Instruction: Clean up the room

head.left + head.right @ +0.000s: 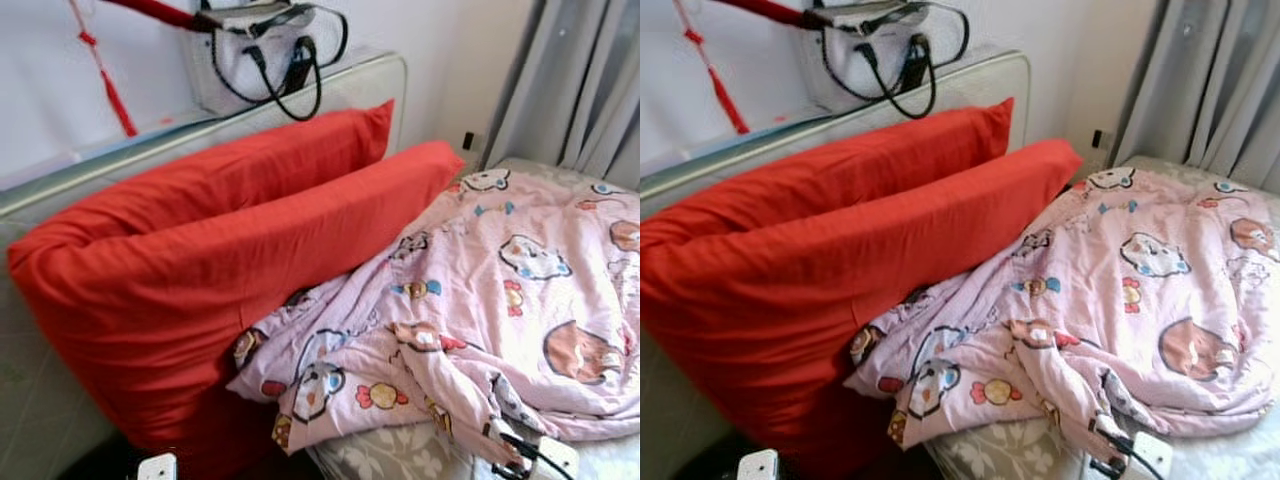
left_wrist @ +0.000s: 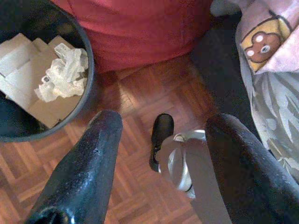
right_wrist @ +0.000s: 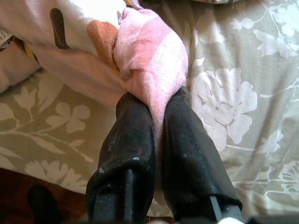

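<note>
A pink blanket (image 1: 500,290) printed with cartoon animals lies rumpled across the bed, its left edge spilling against a folded red cushion (image 1: 230,250). The cushion leans on the grey headboard (image 1: 60,185). My right gripper (image 3: 156,100) is shut on a fold of the blanket's near edge (image 3: 149,51), above the floral sheet; it also shows at the bed's front corner (image 1: 510,448). My left gripper (image 2: 166,123) hangs open and holds nothing, over the parquet floor beside the bed.
A black bin (image 2: 86,93) with cardboard and crumpled plastic stands on the wooden floor (image 2: 135,186) near the red cushion. A white handbag (image 1: 265,50) sits on top of the headboard. Grey curtains (image 1: 590,80) hang at the far right.
</note>
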Available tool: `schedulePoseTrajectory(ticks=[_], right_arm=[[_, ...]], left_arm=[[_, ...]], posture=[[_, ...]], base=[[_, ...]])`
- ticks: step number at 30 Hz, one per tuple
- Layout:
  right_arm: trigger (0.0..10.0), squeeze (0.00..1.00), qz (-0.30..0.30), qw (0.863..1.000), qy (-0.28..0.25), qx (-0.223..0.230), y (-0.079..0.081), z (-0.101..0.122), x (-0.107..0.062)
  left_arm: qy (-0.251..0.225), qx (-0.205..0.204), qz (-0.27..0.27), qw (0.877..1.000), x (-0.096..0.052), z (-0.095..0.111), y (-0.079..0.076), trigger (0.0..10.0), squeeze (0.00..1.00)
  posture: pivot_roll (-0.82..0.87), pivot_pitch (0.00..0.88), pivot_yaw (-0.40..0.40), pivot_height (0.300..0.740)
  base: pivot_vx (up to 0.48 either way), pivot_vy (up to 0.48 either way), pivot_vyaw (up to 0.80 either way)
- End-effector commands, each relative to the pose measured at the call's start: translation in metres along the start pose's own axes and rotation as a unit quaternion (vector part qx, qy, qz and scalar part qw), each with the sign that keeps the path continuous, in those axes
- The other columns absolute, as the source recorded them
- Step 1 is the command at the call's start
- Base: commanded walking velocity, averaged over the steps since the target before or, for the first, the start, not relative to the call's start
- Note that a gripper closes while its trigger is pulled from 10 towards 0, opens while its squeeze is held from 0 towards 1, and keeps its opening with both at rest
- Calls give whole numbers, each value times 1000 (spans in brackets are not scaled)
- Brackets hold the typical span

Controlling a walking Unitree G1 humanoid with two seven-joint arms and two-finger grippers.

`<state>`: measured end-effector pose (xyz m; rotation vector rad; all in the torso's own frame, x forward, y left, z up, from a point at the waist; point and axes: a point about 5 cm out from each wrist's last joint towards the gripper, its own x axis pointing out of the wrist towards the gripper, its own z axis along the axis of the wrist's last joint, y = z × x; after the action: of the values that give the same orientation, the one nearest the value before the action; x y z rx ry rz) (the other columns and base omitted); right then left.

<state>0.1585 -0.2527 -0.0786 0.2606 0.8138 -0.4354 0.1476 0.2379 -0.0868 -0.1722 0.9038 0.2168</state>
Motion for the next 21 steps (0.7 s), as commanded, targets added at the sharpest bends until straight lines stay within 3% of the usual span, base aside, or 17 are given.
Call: schedulePoseTrajectory(ticks=[1, 9, 21], right_arm=[[10000, 0, 0, 1000, -2, 1, -1, 2, 0], [10000, 0, 35, 999, 3, 2, 8, -1, 0], [10000, 0, 31, 1000, -2, 0, 8, -1, 0]], left_arm=[[5, 2, 0, 1000, -1, -3, 3, 10000, 0], [10, -1, 3, 1000, -5, -9, 11, 10000, 0], [7, -1, -2, 1000, -3, -5, 6, 10000, 0]], posture=[[44, 0, 6, 740], [42, 0, 4, 740], [40, 0, 9, 740]], base=[[0, 0, 0], [-202, 0, 0], [-273, 0, 0]])
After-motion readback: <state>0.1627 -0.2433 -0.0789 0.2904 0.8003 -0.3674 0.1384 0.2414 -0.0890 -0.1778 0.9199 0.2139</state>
